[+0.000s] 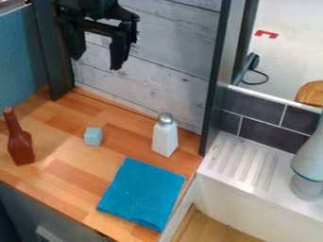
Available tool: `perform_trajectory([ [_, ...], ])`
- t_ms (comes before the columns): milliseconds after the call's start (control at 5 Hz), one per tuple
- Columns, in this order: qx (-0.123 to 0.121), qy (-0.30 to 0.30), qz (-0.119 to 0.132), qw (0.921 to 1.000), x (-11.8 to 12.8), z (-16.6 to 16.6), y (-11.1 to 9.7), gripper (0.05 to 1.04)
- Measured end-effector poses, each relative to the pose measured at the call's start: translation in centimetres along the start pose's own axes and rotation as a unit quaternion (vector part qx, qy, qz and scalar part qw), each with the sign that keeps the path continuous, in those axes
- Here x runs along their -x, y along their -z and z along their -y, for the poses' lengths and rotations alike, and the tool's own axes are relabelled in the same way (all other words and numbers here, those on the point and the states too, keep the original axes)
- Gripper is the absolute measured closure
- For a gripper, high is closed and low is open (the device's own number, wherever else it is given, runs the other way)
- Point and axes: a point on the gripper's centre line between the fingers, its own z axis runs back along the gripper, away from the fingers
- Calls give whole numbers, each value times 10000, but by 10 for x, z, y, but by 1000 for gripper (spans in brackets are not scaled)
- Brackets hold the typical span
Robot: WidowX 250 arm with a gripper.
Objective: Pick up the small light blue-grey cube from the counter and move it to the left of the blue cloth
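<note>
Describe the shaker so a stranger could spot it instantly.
On the wooden counter, find the folded blue cloth. Just behind it, near the plank-patterned wall, stands the shaker. Its white body and round silvery top set it apart from the brown bottle and pale cube.

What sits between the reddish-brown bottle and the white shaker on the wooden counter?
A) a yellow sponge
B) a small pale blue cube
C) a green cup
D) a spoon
B: the pale blue cube rests on the wooden counter, with the reddish-brown bottle on one side and the white shaker on the other.
</note>
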Motion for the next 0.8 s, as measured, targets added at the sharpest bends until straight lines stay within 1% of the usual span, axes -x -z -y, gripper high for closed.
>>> perform_trajectory([
  [200,5,128,-155,9998,1,2,10,82],
  [400,167,1245,-408,9912,-9,-7,46,82],
  [600,127,1467,-385,9884,-27,-19,70,82],
  [800,105,1767,-149,9841,-41,-27,91,82],
])
